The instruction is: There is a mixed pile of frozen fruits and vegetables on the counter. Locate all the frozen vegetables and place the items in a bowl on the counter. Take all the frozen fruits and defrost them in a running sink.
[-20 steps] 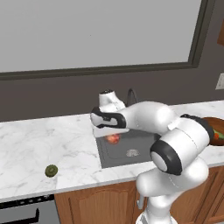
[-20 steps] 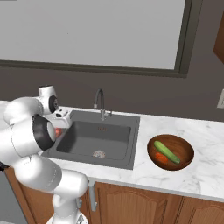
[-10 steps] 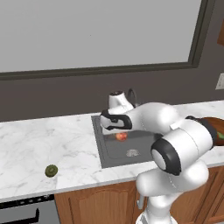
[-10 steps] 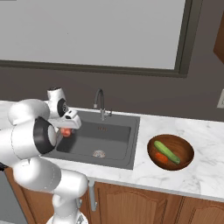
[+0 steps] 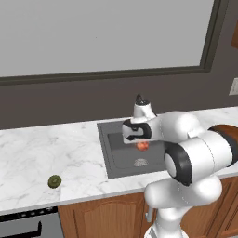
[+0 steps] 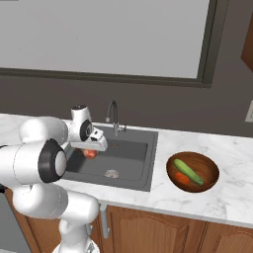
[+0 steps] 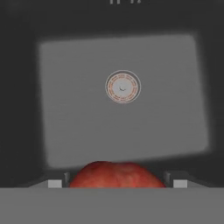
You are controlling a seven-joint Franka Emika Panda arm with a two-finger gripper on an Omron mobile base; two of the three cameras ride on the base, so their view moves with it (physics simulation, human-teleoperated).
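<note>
- Hand view: my fingers (image 7: 117,183) clamp the apple (image 7: 116,175) above the sink (image 7: 78,109).
- Dark green fruit (image 5: 55,181) sits on the table (image 5: 42,153).
- Cucumber (image 6: 188,171) and carrot (image 6: 182,178) lie in the bowl (image 6: 207,165).

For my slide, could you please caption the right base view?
Gripper holds the red apple above the sink; cucumber and carrot lie in the bowl.

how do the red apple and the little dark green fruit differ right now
The red apple is red and looks bigger; the dark green fruit is olive-dark and smaller. The apple is held in the gripper above the sink, with the drain below it; the green fruit lies loose on the counter, left of the sink. The apple is on its way to defrosting; the green fruit is not yet picked up. Both are round fruits.
</note>
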